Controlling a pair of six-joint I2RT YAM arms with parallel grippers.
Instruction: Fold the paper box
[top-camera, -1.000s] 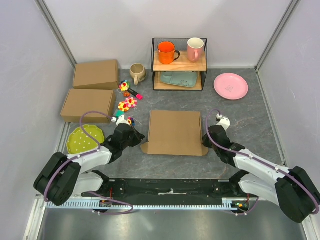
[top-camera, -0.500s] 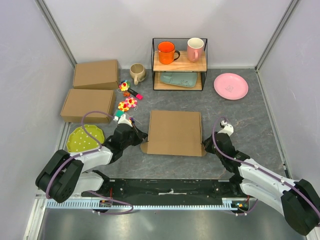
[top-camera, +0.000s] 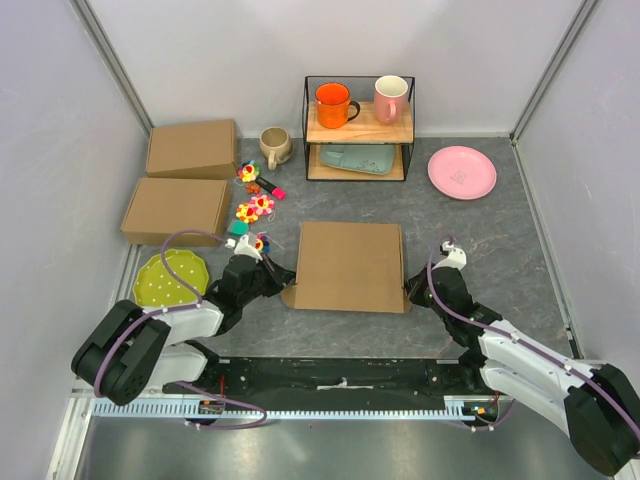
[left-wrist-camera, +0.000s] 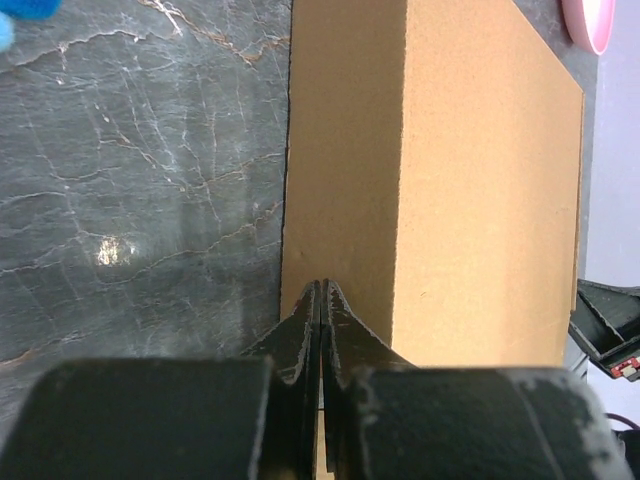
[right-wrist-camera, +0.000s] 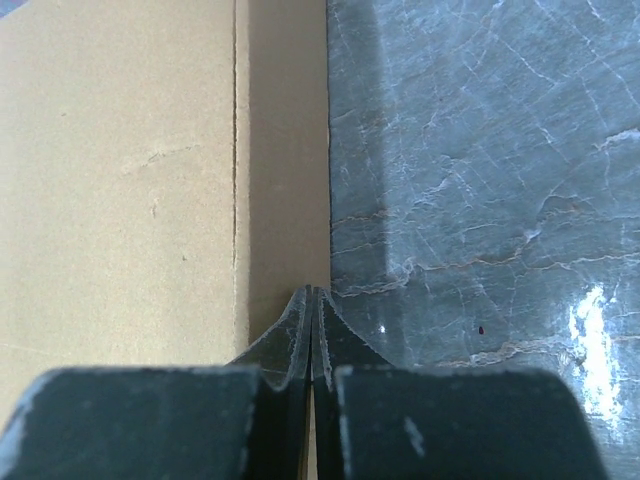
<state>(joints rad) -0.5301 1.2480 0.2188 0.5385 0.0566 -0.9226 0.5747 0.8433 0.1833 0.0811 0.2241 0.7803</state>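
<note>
The paper box (top-camera: 350, 265) lies flat and rectangular in the middle of the table, a small tab sticking out at its near left corner. My left gripper (top-camera: 284, 281) is shut, its tips against the box's left side near that corner. In the left wrist view the shut fingertips (left-wrist-camera: 322, 285) rest over the box's side strip (left-wrist-camera: 345, 150). My right gripper (top-camera: 411, 290) is shut at the box's right near corner. In the right wrist view its tips (right-wrist-camera: 311, 290) sit on the edge strip of the box (right-wrist-camera: 120, 180), next to bare table.
Two other flat brown boxes (top-camera: 190, 150) (top-camera: 175, 208) lie at far left. A green plate (top-camera: 170, 278) sits beside my left arm, small toys (top-camera: 252, 210) behind it. A beige mug (top-camera: 273, 146), a wire rack (top-camera: 358, 130) with mugs and a pink plate (top-camera: 461, 172) stand at the back.
My right gripper has barely moved at the box's right near corner; the tab there sticks out less. My left gripper shifted slightly along the left side.
</note>
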